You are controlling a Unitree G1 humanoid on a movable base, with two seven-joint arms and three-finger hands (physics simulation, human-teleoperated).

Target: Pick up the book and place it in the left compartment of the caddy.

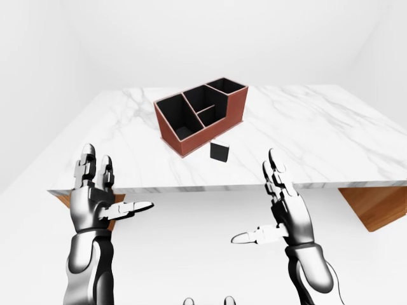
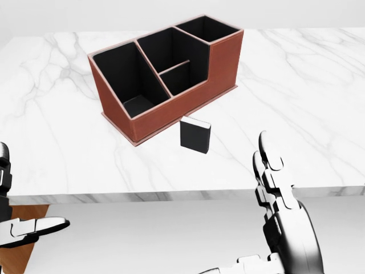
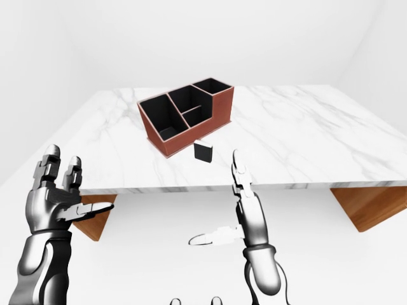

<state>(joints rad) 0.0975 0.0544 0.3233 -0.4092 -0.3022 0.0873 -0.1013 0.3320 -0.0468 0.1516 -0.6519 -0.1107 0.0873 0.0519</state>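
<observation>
Centrally, a white marble desk [image 1: 305,127] in a bare white room carries a brown leather caddy [image 2: 171,108] and small black book [image 2: 195,135]; left hand [image 1: 95,200] and right hand [image 1: 283,213] hover spread, empty.

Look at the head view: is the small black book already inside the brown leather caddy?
No, the small black book stands upright on the white marble table, just outside the brown leather caddy.

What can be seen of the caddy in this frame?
The caddy is a reddish-brown, leather-look box with black-lined compartments: a large one at the head view's left, two smaller in the middle, a taller one at right. All look empty. It sits angled on the marble table, upright, with the book standing just below it. Neither hand touches it.
</observation>
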